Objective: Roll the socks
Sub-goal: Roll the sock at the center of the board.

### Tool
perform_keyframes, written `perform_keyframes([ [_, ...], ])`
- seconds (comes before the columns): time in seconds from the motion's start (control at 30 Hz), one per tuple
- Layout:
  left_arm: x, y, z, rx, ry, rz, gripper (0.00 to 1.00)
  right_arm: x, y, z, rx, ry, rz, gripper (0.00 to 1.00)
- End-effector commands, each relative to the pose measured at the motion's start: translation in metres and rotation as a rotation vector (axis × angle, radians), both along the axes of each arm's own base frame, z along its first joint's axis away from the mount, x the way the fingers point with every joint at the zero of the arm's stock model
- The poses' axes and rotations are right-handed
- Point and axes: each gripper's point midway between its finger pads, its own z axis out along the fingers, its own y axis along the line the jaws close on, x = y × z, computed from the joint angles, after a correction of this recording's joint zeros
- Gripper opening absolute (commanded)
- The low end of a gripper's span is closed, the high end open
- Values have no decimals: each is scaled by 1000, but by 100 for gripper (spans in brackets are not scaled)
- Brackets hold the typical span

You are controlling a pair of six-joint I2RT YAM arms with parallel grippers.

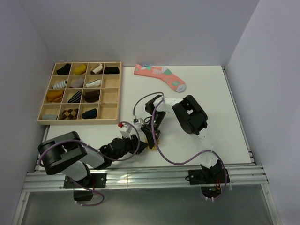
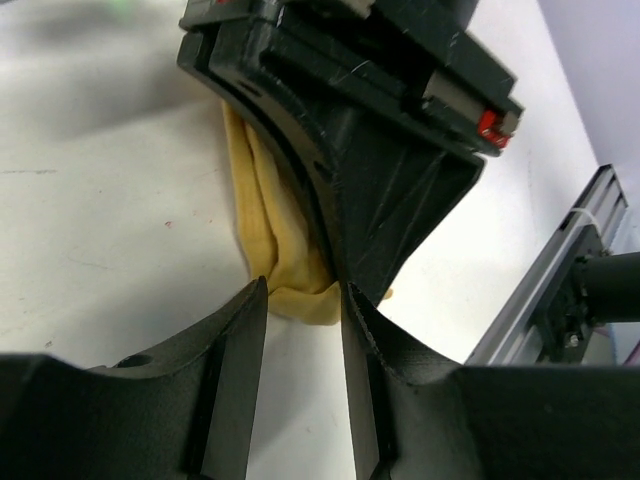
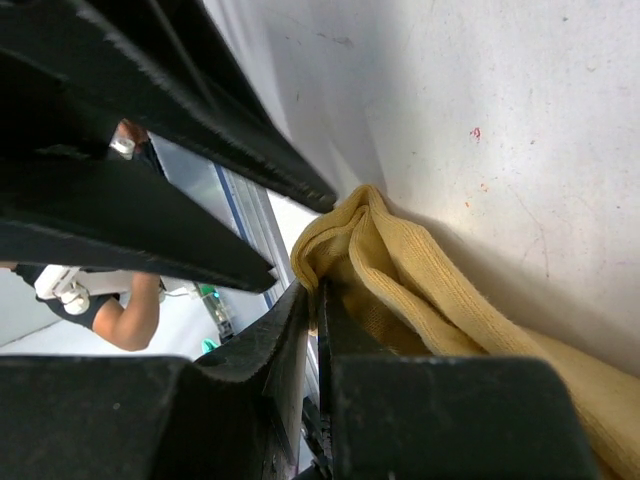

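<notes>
- The mustard sock [image 2: 262,220] lies on the white tabletop [image 1: 211,93] at the lower middle of the overhead view, almost wholly hidden under the two hands that meet there.
- The left hand [image 2: 303,295] reaches in from the lower left. In its wrist view its two fingers [image 2: 240,360] stand partly apart, and the sock's folded end fills the gap between their tips, not yet gripped.
- The right hand [image 3: 316,300] comes down from above that spot. Its jaws are together, and yellow fabric bunches right at their tips. I cannot tell whether a fold is pinched between them.
- In the left wrist view the right hand's black body fills the upper middle of the frame and covers most of the sock. Only a yellow strip down its left side shows.
- A purple cable [image 1: 178,161] loops across the tabletop at lower right.
- A wooden tray [image 1: 77,121] of rolled socks sits at the upper left, well apart from the hands.
- A pink sock [image 1: 159,76] with teal and white patches lies flat at the top centre.
- A metal rail [image 1: 140,180] runs along the bottom edge, under the arm bases.
</notes>
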Motion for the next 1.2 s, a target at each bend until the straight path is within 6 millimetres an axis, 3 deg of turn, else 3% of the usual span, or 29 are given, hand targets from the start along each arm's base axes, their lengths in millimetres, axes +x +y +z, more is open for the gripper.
perform_keyframes([
  [0.0, 4, -6, 0, 21, -28, -10, 41, 5, 2, 8, 20, -27, -11, 12],
  [0.37, 9, -7, -12, 84, 11, 17, 37, 8, 1, 6, -13, -57, -29, 12],
  [0.77, 8, -7, -31, 211, 62, 56, 17, 24, 3, 2, -76, -155, -98, 14],
  [1.0, 5, -1, -33, 227, 115, 109, 0, 35, 0, 9, -87, -264, -131, 33],
  [1.17, 2, 9, -29, 235, 162, 151, 0, 41, -1, 25, -65, -347, -155, 42],
])
